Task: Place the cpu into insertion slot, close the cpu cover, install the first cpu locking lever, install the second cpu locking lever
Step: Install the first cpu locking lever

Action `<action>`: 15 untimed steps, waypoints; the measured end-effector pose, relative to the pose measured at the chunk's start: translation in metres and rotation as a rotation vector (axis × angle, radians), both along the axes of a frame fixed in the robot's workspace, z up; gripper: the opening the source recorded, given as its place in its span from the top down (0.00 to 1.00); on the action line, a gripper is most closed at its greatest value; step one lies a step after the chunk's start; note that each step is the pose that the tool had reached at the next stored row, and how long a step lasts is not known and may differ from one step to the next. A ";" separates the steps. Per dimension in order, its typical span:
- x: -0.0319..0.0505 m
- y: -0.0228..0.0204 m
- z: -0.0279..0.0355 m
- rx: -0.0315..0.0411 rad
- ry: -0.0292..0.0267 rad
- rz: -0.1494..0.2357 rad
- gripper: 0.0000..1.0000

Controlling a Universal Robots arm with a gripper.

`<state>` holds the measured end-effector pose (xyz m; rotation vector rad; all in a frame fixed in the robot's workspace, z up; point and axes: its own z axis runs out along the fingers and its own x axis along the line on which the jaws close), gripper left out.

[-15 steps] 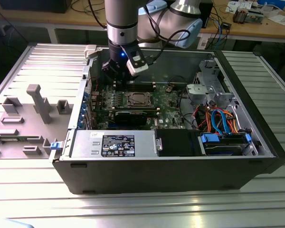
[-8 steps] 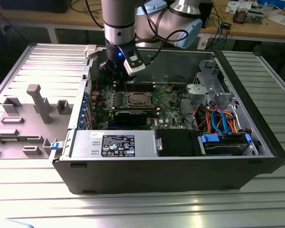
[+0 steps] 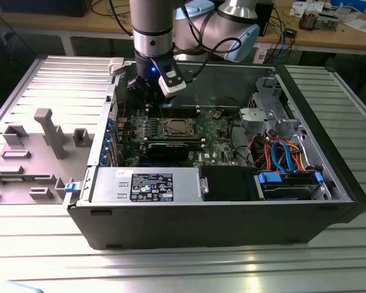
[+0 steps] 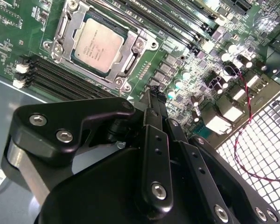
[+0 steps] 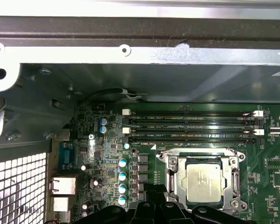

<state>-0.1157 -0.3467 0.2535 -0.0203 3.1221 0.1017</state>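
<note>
Silver-grey arm [image 3: 152, 24] with pale blue joint caps [image 3: 247, 47]; black cable [image 3: 202, 41] looping along it; blue light [image 3: 154, 68] at the wrist; matte black gripper [image 4: 151, 100], silver screws [image 4: 38, 120] showing.

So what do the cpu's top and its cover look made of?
The cpu top looks like matte silver-grey metal, evenly dull. The cpu cover seems thin stamped metal, silvery and shinier, its edges catching light.
</note>
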 end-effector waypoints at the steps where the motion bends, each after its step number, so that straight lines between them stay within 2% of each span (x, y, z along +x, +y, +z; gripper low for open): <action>1: 0.0000 0.0000 0.0000 0.0001 0.0000 0.000 0.89; 15: -0.0036 0.0007 0.0001 -0.0002 0.0002 0.000 0.89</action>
